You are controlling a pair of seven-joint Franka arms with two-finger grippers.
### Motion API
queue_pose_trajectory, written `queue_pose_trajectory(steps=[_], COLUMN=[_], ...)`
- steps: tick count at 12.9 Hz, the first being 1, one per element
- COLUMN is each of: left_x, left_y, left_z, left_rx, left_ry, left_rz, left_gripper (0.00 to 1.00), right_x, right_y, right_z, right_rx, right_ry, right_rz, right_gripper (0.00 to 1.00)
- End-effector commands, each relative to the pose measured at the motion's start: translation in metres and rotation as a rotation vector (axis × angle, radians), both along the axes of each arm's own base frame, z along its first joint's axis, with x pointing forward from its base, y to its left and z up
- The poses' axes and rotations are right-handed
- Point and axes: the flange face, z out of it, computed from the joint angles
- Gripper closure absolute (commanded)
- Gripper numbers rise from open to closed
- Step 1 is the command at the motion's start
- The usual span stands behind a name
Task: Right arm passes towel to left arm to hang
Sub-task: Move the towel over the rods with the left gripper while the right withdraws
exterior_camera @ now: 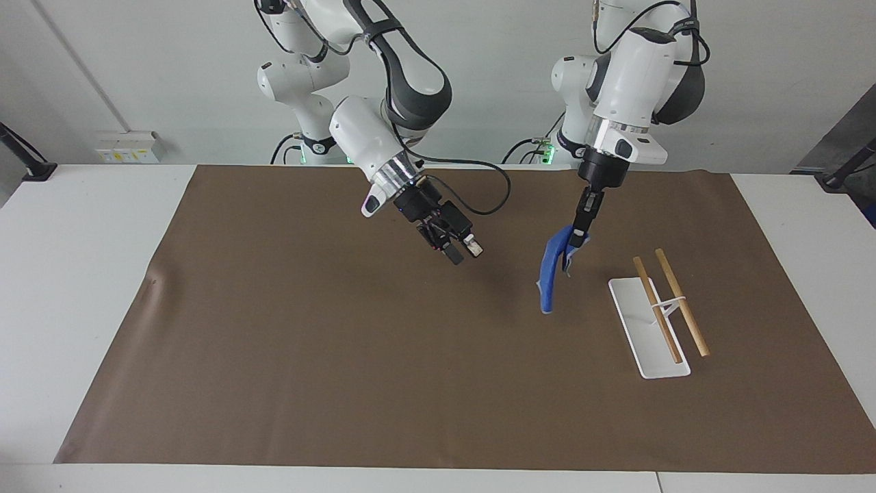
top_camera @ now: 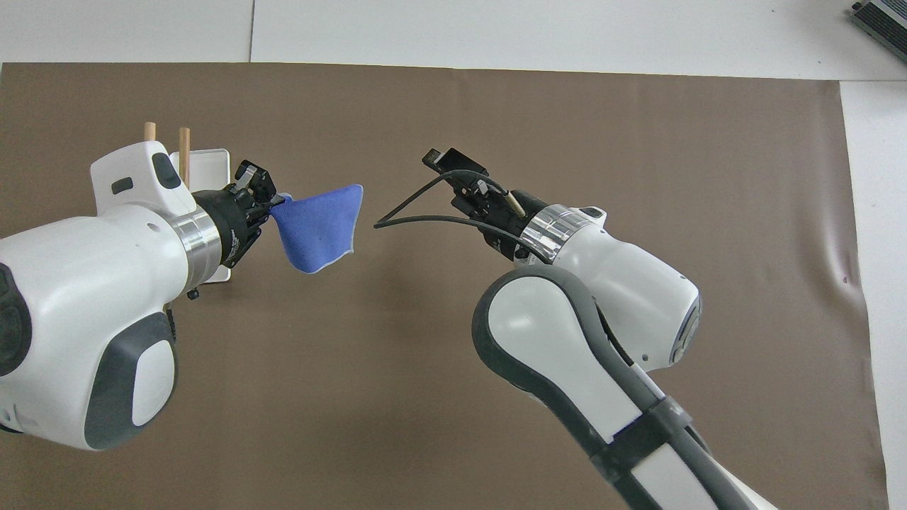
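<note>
The blue towel (exterior_camera: 549, 272) hangs by one corner from my left gripper (exterior_camera: 580, 237), which is shut on it, up in the air over the brown mat beside the rack. In the overhead view the towel (top_camera: 319, 227) spreads out from the left gripper (top_camera: 263, 205). My right gripper (exterior_camera: 460, 250) is open and empty over the middle of the mat, apart from the towel, its black cable looping at the wrist. It also shows in the overhead view (top_camera: 453, 164).
A towel rack with a white base (exterior_camera: 640, 335) and two wooden rods (exterior_camera: 669, 302) stands at the left arm's end of the table; in the overhead view the left arm partly covers the rack (top_camera: 205, 159). The brown mat (exterior_camera: 328, 356) covers most of the table.
</note>
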Motion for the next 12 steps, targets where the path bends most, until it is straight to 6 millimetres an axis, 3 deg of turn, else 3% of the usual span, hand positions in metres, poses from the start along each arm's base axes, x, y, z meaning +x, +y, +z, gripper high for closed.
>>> queue_pose_trajectory(steps=[1, 4, 6, 9, 12], left_x=[0.013, 0.02, 0.024, 0.028, 0.03], left_y=[0.02, 0.058, 0.085, 0.123, 0.148], left_z=[0.001, -0.006, -0.009, -0.012, -0.013], left_rx=[0.023, 0.034, 0.042, 0.057, 0.101], left_ry=[-0.012, 0.027, 0.061, 0.089, 0.101], left_rz=[-0.042, 0.002, 0.041, 0.079, 0.095], left_gripper=[1.0, 1.0, 1.0, 1.0, 1.0], right_x=[0.007, 0.019, 0.035, 0.054, 0.063], right_y=[-0.037, -0.079, -0.119, -0.177, -0.213], right_z=[-0.018, -0.031, -0.033, -0.023, 0.001], right_rx=[-0.229, -0.483, -0.669, -0.962, -1.053], right_ry=[-0.11, -0.179, -0.167, -0.127, -0.035], right_rz=[0.139, 0.342, 0.509, 0.704, 0.765], right_gripper=[0.0, 0.0, 0.0, 0.0, 0.0])
